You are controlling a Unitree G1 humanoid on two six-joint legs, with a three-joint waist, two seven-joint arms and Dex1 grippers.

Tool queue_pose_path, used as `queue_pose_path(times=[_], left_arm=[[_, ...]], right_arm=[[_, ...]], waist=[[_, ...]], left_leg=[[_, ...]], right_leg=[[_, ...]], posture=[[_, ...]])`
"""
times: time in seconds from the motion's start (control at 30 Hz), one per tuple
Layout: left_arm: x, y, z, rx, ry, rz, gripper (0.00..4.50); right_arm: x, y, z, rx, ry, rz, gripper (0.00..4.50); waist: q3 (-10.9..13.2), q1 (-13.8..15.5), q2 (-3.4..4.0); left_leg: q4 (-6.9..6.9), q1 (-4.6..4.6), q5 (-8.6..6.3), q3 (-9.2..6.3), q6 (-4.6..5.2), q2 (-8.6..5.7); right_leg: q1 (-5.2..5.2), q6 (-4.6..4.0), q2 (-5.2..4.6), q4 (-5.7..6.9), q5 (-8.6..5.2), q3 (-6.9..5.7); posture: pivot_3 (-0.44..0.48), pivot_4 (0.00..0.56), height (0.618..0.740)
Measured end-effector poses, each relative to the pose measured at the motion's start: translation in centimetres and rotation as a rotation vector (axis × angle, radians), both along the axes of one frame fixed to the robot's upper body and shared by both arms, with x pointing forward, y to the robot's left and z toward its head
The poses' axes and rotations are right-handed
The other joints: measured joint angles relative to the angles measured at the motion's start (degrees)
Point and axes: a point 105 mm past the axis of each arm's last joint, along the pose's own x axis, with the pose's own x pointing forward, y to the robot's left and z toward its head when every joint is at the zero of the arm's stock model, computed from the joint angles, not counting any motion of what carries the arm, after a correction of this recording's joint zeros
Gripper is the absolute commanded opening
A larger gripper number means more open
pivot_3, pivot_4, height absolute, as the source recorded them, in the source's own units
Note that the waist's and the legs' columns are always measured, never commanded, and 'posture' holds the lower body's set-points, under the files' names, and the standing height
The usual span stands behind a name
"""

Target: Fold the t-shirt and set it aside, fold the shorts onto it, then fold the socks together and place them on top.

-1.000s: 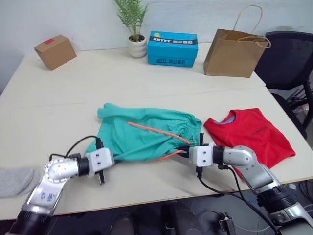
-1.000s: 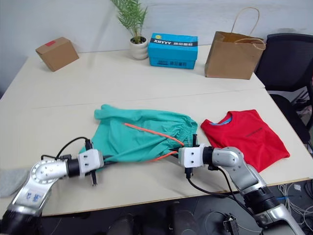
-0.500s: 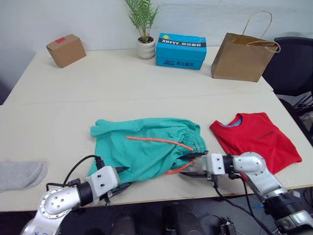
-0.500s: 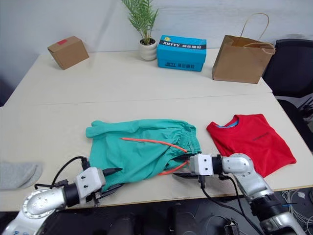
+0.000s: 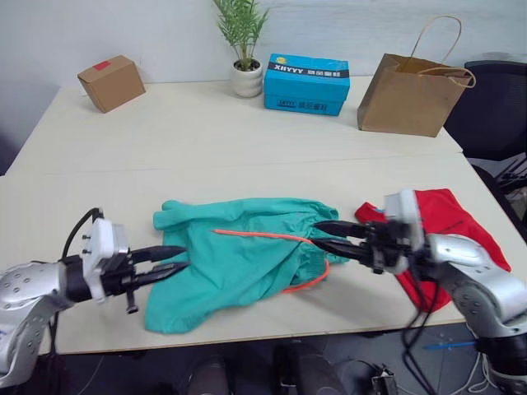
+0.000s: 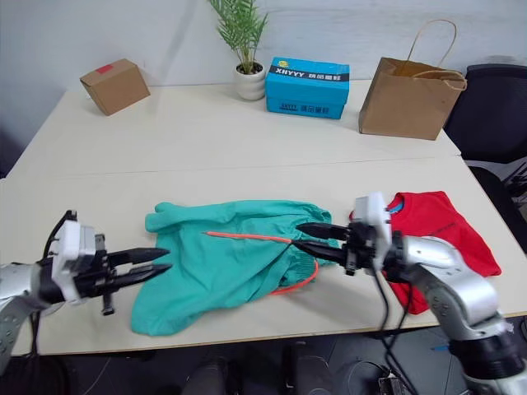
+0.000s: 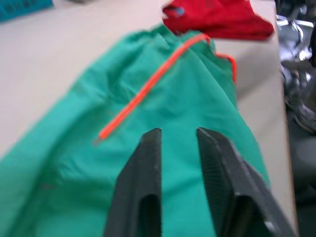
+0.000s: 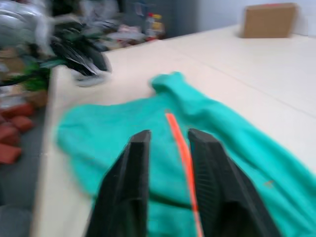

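The shorts (image 5: 243,259) lie rumpled at the table's (image 5: 206,132) near edge, orange drawstring (image 5: 263,238) across them, the t-shirt (image 5: 449,234) folded beside. Both hands — left hand (image 5: 169,263), right hand (image 5: 329,237) — are held empty, fingers slightly parted. The cloth is best flattened before it is pinched at opposite edges — not at the drawstring.

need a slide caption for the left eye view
Both open grippers, left and right, flank the teal shorts; red t-shirt lies aside.

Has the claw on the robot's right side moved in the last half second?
Yes. The right claw has lifted and now hangs open over the waistband of the shorts, beside the t-shirt.
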Motion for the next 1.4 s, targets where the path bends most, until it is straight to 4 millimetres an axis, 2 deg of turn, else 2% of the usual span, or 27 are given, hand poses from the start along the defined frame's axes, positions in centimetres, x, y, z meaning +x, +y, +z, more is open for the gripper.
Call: queue_pose_path(times=[0.07, 0.13, 0.2, 0.27, 0.37, 0.47, 0.6, 0.67, 0.87, 0.93, 1.03, 1.1, 1.17, 1.23, 1.33, 1.4], left_arm=[[2.9, -2.4, -1.4, -0.031, -0.037, 0.032, 0.01], [4.4, -4.4, -2.8, -0.038, -0.027, 0.049, 0.01], [5.7, -4.7, -3.9, -0.011, -0.027, 0.113, 0.01], [6.9, -4.7, -4.2, -0.026, -0.034, 0.194, 0.01], [7.2, -5.8, -5.0, -0.047, -0.029, 0.24, 0.01], [6.9, -6.0, -6.8, -0.022, 0.009, 0.3, 0.01], [7.3, -5.4, -7.7, -0.001, 0.009, 0.427, 0.01], [7.4, -5.0, -7.9, -0.035, 0.027, 0.484, 0.01], [7.4, -3.6, -7.8, -0.061, 0.046, 0.476, 0.01], [7.1, -2.9, -7.3, -0.066, 0.053, 0.415, 0.01], [7.0, -2.7, -5.4, -0.111, 0.024, 0.34, 0.01], [7.4, -3.2, -3.4, -0.137, -0.024, 0.291, 0.01], [7.9, -3.5, -2.1, -0.131, -0.061, 0.266, 0.01], [8.7, -3.7, -2.0, -0.091, -0.058, 0.263, 0.01], [10.2, -3.9, -4.3, 0.06, -0.007, 0.306, 0.01], [10.6, -4.0, -6.1, 0.129, 0.023, 0.323, 0.01]], right_arm=[[2.3, 2.2, -1.3, 0.03, -0.024, -0.118, 0.05], [3.2, 4.2, -2.3, 0.051, -0.032, -0.172, 0.05], [4.2, 4.2, -3.4, 0.036, -0.034, -0.242, 0.05], [4.7, 4.2, -4.5, 0.008, -0.024, -0.274, 0.05], [4.6, 5.0, -6.0, -0.07, -0.054, -0.257, 0.05], [4.6, 5.0, -6.4, -0.073, -0.063, -0.273, 0.05], [5.3, 2.9, -6.7, -0.043, -0.053, -0.389, 0.05], [6.1, 0.5, -6.8, -0.007, -0.062, -0.486, 0.05], [7.0, -6.4, -7.0, 0.002, -0.068, -0.671, 0.05], [6.6, -7.3, -6.5, 0.049, -0.057, -0.675, 0.05], [5.6, -5.4, -4.1, 0.104, -0.099, -0.55, 0.05], [4.4, -2.9, -2.3, 0.113, -0.132, -0.426, 0.05], [3.2, -0.7, -1.4, 0.106, -0.153, -0.315, 0.05], [2.3, 1.2, -1.9, 0.057, -0.146, -0.218, 0.05], [1.4, 3.2, -4.0, 0.02, -0.075, -0.144, 0.05], [1.2, 3.4, -6.0, 0.011, -0.025, -0.155, 0.05]], waist=[[0.0, 0.1, -0.01], [0.0, 0.1, -0.03], [0.0, 0.1, -0.07], [0.0, 0.0, -0.07], [0.0, -0.1, -0.07], [0.0, -0.2, -0.07], [-0.1, 0.1, -0.12], [-0.1, 0.2, -0.13], [-0.1, 0.0, -0.11], [-0.1, -0.4, -0.03], [0.0, -0.8, 0.08], [0.0, -0.8, 0.08], [0.0, -0.7, 0.07], [0.0, -0.5, 0.06], [0.0, -0.1, 0.06], [0.0, 0.1, 0.06]], left_leg=[[0.11, -0.22, 0.09, 0.02, -0.12, -0.02], [0.25, -0.67, 0.12, 0.04, -0.07, -0.01], [0.35, -1.11, 0.11, 0.23, 0.02, -0.03], [0.33, -1.11, 0.08, 0.28, 0.08, -0.01], [0.32, -1.07, 0.07, 0.29, 0.1, -0.01], [0.36, -0.9, 0.11, 0.29, 0.04, -0.01], [0.34, -0.71, 0.19, 0.2, 0.03, -0.07], [0.32, -0.64, 0.26, 0.14, 0.12, -0.13], [0.11, -0.22, 0.34, 0.14, 0.1, -0.16], [0.02, -0.24, 0.38, 0.16, -0.06, -0.07], [-0.04, -0.26, 0.38, 0.14, -0.18, 0.02], [-0.03, -0.28, 0.38, 0.11, -0.19, 0.02], [-0.02, -0.27, 0.35, 0.11, -0.17, 0.01], [-0.01, -0.27, 0.33, 0.11, -0.12, -0.01], [0.0, -0.32, 0.28, 0.13, -0.04, -0.03], [0.02, -0.38, 0.26, 0.16, -0.01, -0.01]], right_leg=[[-0.12, 0.11, 0.03, 0.01, 0.07, 0.01], [-0.47, 0.15, 0.02, 0.02, 0.1, 0.02], [-1.03, 0.19, -0.07, 0.12, 0.12, 0.05], [-1.04, 0.19, -0.07, 0.03, 0.11, 0.04], [-1.03, 0.2, -0.07, 0.04, 0.11, 0.05], [-0.92, 0.19, -0.08, 0.21, 0.11, 0.08], [-0.74, 0.14, -0.11, 0.37, 0.19, 0.11], [-0.63, 0.17, -0.12, 0.35, 0.28, 0.11], [-0.26, 0.18, -0.11, 0.25, 0.33, 0.12], [-0.31, 0.12, -0.02, 0.25, 0.29, 0.12], [-0.36, 0.08, 0.07, 0.25, 0.26, 0.12], [-0.36, 0.09, 0.07, 0.24, 0.25, 0.11], [-0.33, 0.1, 0.06, 0.15, 0.26, 0.11], [-0.29, 0.12, 0.05, 0.05, 0.27, 0.11], [-0.29, 0.15, 0.04, -0.06, 0.29, 0.11], [-0.31, 0.16, 0.04, -0.16, 0.28, 0.09]], posture=[[0.0, 0.15, 0.74], [0.0, 0.15, 0.74], [0.0, 0.15, 0.74], [0.0, 0.15, 0.74], [0.0, 0.15, 0.74], [0.0, 0.15, 0.74], [0.0, 0.15, 0.74], [0.0, 0.15, 0.74], [0.0, 0.15, 0.74], [0.0, 0.15, 0.74], [0.0, 0.15, 0.74], [0.0, 0.15, 0.74], [0.0, 0.15, 0.74], [0.0, 0.15, 0.74], [0.0, 0.15, 0.74], [0.0, 0.15, 0.74]])
